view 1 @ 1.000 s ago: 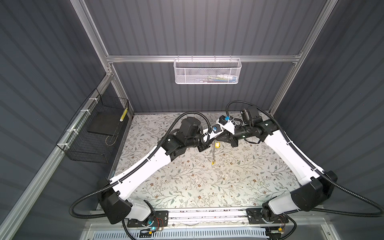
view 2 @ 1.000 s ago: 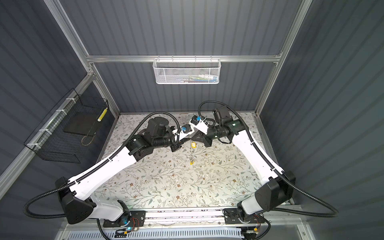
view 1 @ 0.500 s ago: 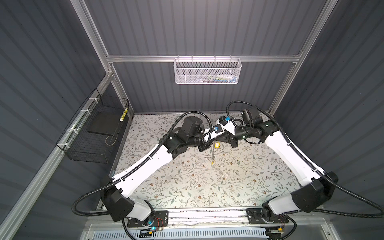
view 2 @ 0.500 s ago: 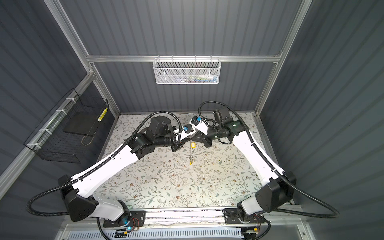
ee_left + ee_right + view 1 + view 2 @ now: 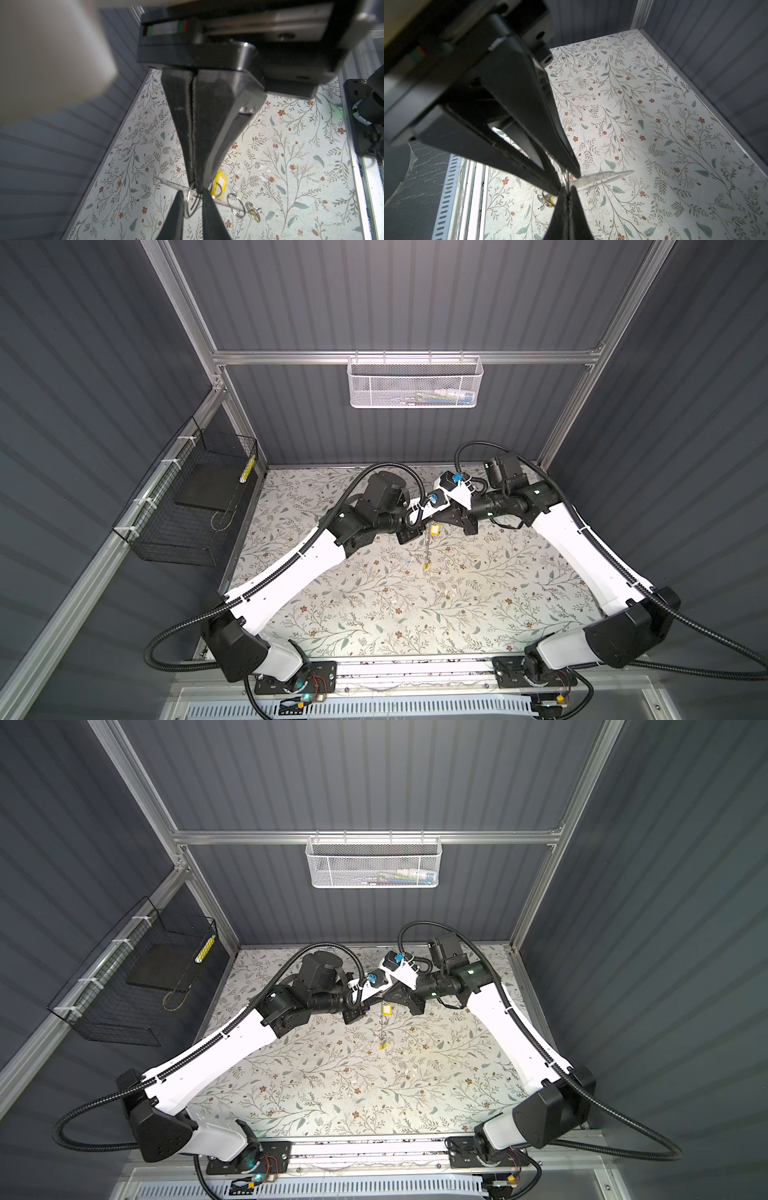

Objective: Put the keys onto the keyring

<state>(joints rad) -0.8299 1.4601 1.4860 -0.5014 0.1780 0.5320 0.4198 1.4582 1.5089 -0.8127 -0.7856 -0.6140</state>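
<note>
Right end effector (image 5: 195, 185) was clamped shut, its tip pinching the thin wire keyring (image 5: 192, 203). Left end effector (image 5: 568, 192) met it tip to tip, fingers nearly together with the same ring caught between them. I read that as a grip from both sides. The ring sat up in the air at that pinch, above the rear middle of the tabletop (image 5: 374, 614).

Progress, my read: one yellow key tag (image 5: 220, 182) hung right at the pinch, touching or just beside the ring. I couldn't tell from either wrist view whether it was actually threaded on. Second key tag (image 5: 252, 211) looked to hang in the air below the pinch, with another wire ring (image 5: 235, 205) beside it, neither end effector near it. So at best both keys were on; at worst I was mid-threading the first.

Pose: in both top views the arms reached in from the front corners, elbows out and forearms angled inward. The wrists were nose to nose, held clear of the surface, with little room to rotate either one.
</note>
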